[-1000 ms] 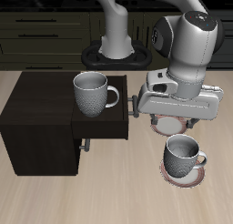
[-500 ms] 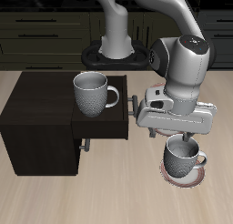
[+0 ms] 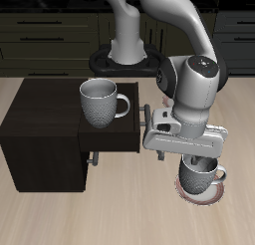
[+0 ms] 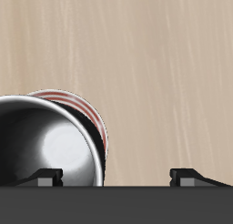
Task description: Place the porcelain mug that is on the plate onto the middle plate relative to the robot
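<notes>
The porcelain mug (image 3: pixel 204 175) stands upright on the plate (image 3: pixel 203 194) near the table's front edge. My gripper (image 3: pixel 196 159) hangs just above the mug's rim, and the hand hides part of the mug. In the wrist view the mug (image 4: pixel 45 141) shows its pale inside, with the plate's ringed rim (image 4: pixel 89 109) behind it. The gripper (image 4: pixel 118 178) is open. One fingertip (image 4: pixel 50 176) is over the mug's opening and the other is outside its wall, holding nothing. The middle plate is hidden behind my arm.
A second, near-identical mug (image 3: pixel 100 102) stands in the open drawer of a dark wooden cabinet (image 3: pixel 45 134) with a drawer front (image 3: pixel 110 141) facing the gripper. Bare wooden tabletop (image 4: pixel 136 55) lies beyond the mug.
The gripper has moved toward the table's front edge and down, from above the middle plate to just over the mug on its plate. Neither mug has moved.
</notes>
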Motion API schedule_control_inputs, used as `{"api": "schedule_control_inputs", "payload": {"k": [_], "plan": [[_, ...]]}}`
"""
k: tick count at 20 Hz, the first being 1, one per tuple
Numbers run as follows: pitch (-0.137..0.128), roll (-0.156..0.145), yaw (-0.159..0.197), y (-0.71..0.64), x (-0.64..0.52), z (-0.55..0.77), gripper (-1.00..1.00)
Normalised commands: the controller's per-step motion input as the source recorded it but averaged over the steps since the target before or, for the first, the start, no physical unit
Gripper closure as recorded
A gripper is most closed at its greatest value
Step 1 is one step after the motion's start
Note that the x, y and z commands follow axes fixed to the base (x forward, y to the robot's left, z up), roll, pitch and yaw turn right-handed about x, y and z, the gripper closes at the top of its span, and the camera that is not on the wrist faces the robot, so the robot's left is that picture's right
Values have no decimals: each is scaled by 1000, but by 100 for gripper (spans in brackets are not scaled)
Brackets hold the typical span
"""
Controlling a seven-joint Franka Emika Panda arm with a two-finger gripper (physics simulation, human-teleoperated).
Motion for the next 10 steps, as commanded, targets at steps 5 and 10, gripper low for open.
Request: {"api": "schedule_control_inputs", "payload": {"k": [5, 10], "plan": [[29, -5, -21, -48, -1, -167, 100], [-16, 24, -21, 87, -37, 67, 100]]}}
